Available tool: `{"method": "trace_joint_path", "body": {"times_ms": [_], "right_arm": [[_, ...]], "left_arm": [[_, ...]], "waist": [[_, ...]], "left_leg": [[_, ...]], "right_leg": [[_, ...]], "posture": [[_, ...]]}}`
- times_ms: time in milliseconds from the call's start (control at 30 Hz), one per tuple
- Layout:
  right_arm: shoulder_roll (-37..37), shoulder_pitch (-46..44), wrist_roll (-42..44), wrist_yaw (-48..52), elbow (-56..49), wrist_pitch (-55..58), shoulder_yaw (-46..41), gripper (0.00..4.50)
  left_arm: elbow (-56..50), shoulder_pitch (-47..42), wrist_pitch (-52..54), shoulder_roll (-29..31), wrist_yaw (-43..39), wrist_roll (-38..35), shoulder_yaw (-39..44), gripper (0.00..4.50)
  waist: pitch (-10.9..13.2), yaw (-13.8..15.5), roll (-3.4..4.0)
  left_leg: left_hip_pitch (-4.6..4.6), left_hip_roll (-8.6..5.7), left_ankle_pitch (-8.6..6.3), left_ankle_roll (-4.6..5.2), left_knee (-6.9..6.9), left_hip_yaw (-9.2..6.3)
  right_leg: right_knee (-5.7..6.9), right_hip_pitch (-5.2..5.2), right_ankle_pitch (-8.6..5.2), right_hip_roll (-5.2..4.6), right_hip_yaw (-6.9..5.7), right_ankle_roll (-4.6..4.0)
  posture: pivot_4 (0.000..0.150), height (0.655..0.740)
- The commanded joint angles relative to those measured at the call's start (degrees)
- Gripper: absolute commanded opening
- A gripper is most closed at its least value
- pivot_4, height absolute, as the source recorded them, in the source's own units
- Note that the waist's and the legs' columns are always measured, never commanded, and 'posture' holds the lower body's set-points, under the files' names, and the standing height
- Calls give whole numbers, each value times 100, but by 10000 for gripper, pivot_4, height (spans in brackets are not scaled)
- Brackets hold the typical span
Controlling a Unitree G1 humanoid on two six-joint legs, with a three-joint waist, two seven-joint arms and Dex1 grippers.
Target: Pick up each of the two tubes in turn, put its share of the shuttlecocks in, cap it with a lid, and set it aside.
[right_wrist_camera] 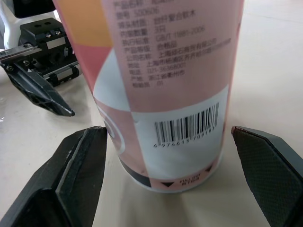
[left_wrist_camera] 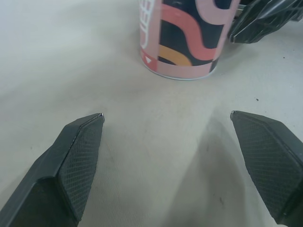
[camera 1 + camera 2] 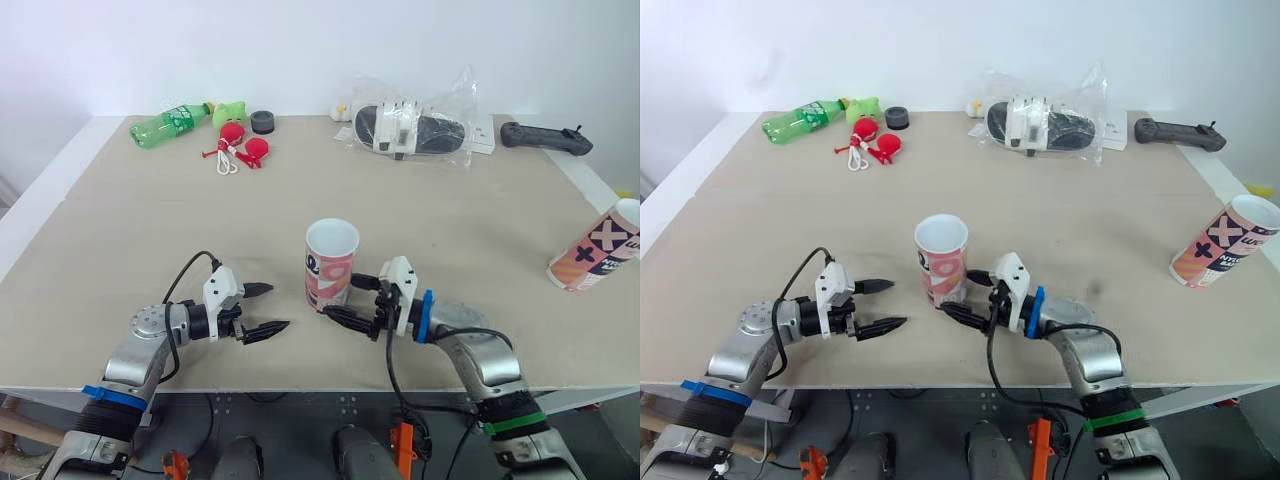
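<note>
While the tube [image 3: 331, 265] is standing upright on the tabletop [image 3: 140, 230], the right gripper [image 3: 338, 296] is straddling its base, jaws spread wide and empty, so I'm guessing pick-up step; next they're needing to close squarely. The left gripper [image 3: 279, 306] is hovering at the tube's 9 o'clock, jaws wide, empty. Right wrist view is showing its barcode [image 1: 187, 126]; head views are showing the second tube [image 3: 597, 247] at 3 o'clock.

Beige table [image 3: 150, 230] w/ upright tube [image 3: 331, 265] front-ctr, upright tube [image 3: 600, 250] at R edge, green bottle [image 3: 172, 124] & plastic bag [image 3: 410, 128] along far side.
</note>
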Motion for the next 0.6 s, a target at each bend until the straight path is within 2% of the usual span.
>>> {"method": "trace_joint_path", "body": {"times_ms": [33, 600], "right_arm": [[127, -196, -109, 15, 123, -278, 75, 45000], [723, -693, -401, -118, 939, -991, 151, 45000]], "left_arm": [[-92, 124, 121, 136, -25, -45, 110, 44079], [-226, 107, 67, -11, -114, -282, 225, 44079]], "waist": [[1, 0, -1], [7, 12, -10]], "left_leg": [[0, 0, 0, 0, -1, 0], [-4, 1, -1, -1, -3, 0]], "right_leg": [[0, 0, 0, 0, 0, 1], [0, -2, 2, -1, -2, 7]], "posture": [[1500, 7400], [1500, 7400]]}}
